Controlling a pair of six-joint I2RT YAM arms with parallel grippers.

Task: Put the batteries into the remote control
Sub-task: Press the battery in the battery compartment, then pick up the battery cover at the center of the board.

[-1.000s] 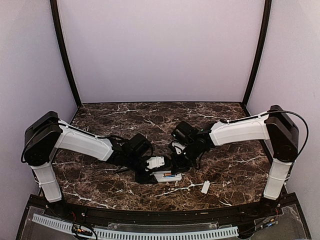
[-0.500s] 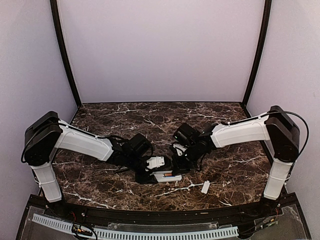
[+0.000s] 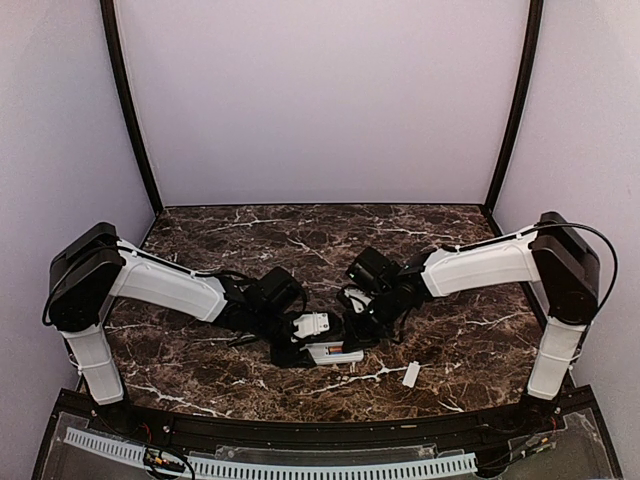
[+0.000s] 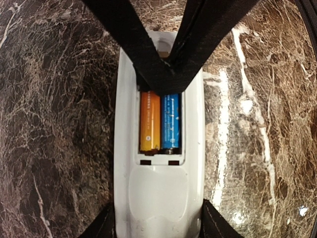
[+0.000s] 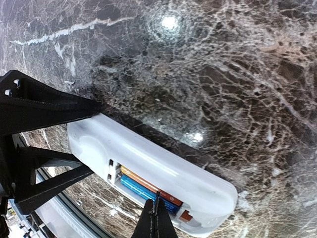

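The white remote control (image 4: 158, 198) lies on the marble table with its battery bay facing up. Two batteries sit side by side in the bay, one orange (image 4: 149, 124) and one blue (image 4: 171, 119). My left gripper (image 4: 159, 225) is shut on the remote's end, one finger against each long side. My right gripper (image 5: 157, 207) is shut, with its joined tips right over the blue battery (image 5: 141, 188) in the remote (image 5: 163, 163); I cannot tell whether they touch it. From above, both grippers meet at the remote (image 3: 337, 352).
A small flat white cover piece (image 3: 411, 374) lies on the table to the right of the remote, near the front edge. The left gripper's black fingers (image 5: 49, 109) fill the left of the right wrist view. Walls enclose the table.
The right wrist has shifted slightly to the right and down. The remote and the left gripper have not moved.
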